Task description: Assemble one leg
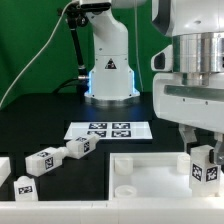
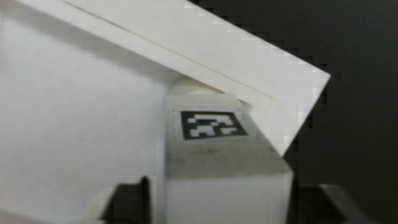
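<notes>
My gripper (image 1: 204, 158) is shut on a white leg (image 1: 205, 166) with a black-and-white tag, held upright at the right corner of the wide flat white panel (image 1: 150, 170). In the wrist view the leg (image 2: 221, 150) stands between my two dark fingers (image 2: 128, 200), its tagged end at the panel's corner (image 2: 285, 85). Whether the leg touches the panel I cannot tell. Three more white legs lie on the table at the exterior view's left: one (image 1: 80, 147), one (image 1: 43, 159), one (image 1: 25, 185).
The marker board (image 1: 100, 130) lies on the black table behind the panel. The arm's white base (image 1: 108, 70) stands at the back. A white part (image 1: 3, 168) pokes in at the exterior view's left edge.
</notes>
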Action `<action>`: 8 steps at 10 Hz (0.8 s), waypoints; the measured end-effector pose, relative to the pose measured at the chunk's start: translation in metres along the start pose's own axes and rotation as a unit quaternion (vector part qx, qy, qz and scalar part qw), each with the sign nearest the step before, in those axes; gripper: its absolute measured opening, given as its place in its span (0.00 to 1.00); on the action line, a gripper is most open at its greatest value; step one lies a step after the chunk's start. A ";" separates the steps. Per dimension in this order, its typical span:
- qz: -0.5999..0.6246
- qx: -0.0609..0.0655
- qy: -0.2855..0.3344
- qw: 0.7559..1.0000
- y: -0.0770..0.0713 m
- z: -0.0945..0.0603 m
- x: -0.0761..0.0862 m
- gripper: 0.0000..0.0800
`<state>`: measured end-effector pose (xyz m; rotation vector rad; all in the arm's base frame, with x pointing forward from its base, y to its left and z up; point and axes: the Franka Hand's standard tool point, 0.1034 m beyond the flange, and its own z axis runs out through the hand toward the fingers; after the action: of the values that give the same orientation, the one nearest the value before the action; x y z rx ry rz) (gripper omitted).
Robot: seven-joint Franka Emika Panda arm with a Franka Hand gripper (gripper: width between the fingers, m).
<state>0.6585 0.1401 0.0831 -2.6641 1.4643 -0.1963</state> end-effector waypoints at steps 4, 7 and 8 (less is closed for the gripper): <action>-0.266 0.018 0.022 0.964 -0.002 0.001 0.004 0.80; -0.332 0.015 0.023 0.943 -0.002 0.001 0.001 0.81; -0.366 0.014 0.024 0.930 -0.002 0.001 0.001 0.81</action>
<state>0.6610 0.1403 0.0823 -3.0556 0.3945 -0.3248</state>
